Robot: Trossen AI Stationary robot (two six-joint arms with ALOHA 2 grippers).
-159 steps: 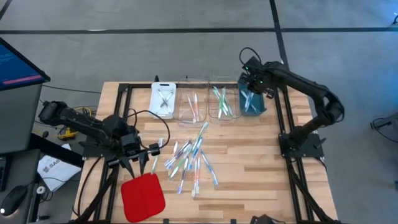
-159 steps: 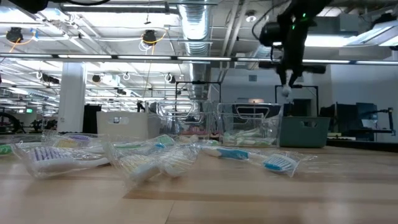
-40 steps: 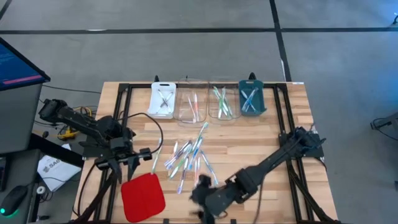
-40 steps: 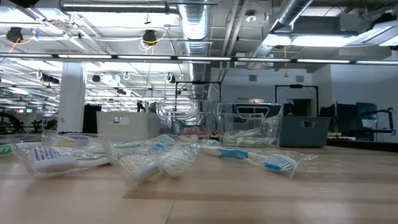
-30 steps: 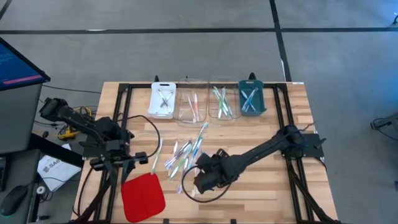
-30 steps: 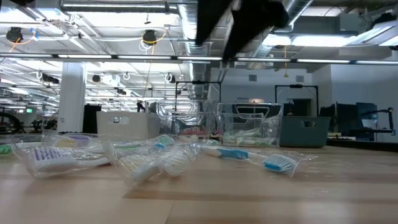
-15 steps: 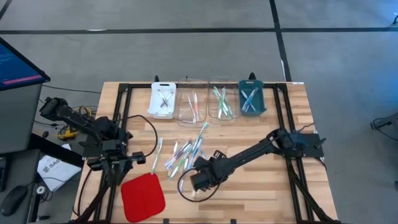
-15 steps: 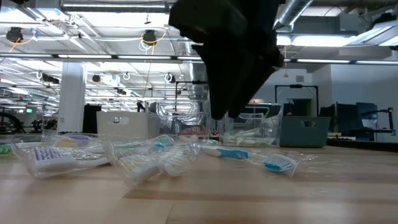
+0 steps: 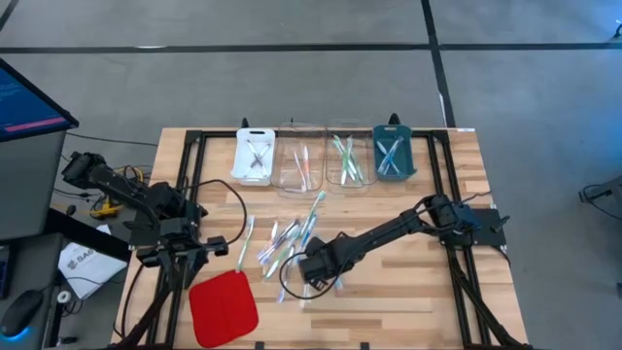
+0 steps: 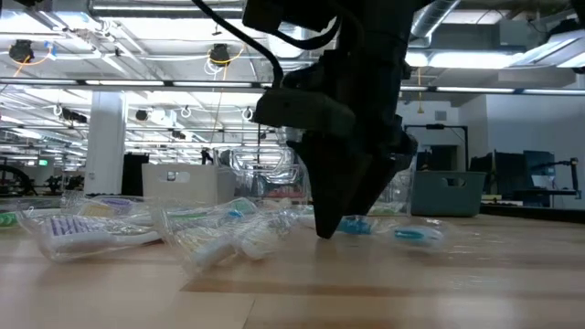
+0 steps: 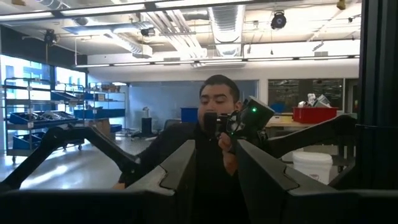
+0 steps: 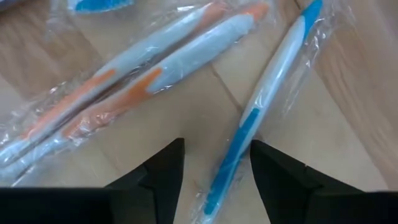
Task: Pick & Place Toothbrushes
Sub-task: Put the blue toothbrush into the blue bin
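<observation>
Toothbrushes (image 9: 292,243) lie in a loose wrapped heap at the middle of our table (image 9: 408,282), and more of them already sit in the four small trays (image 9: 326,156) lined up along the far edge: a white one, two clear ones and a teal one (image 9: 392,156). We judge the sorting to be partly done, with most of the pile left to move.

We have our right gripper (image 9: 313,268) down at the near right edge of the heap, in the reaching step of a pick. In the right wrist view its two fingers (image 12: 163,171) stand apart with a toothbrush between them, holding nothing. This blue-accented toothbrush (image 12: 261,112) in its clear wrapper runs slantwise past one finger, its lower part in the gap, and two orange-accented toothbrushes (image 12: 143,81) lie side by side beyond. In the low view the gripper's tips are at or just above the tabletop; we cannot tell whether they touch it.

Our left gripper (image 9: 173,255) waits above the table's left side, near the red pad (image 9: 223,306). Its fingers (image 11: 180,171) stand a narrow gap apart with nothing between them, pointed into the room where a person stands.

Next, we judge, the right gripper needs to close on the blue brush's handle between the fingers, then lift. The slippery wrapper and the slim handle could let it slide out, so a square, centred grip matters.
</observation>
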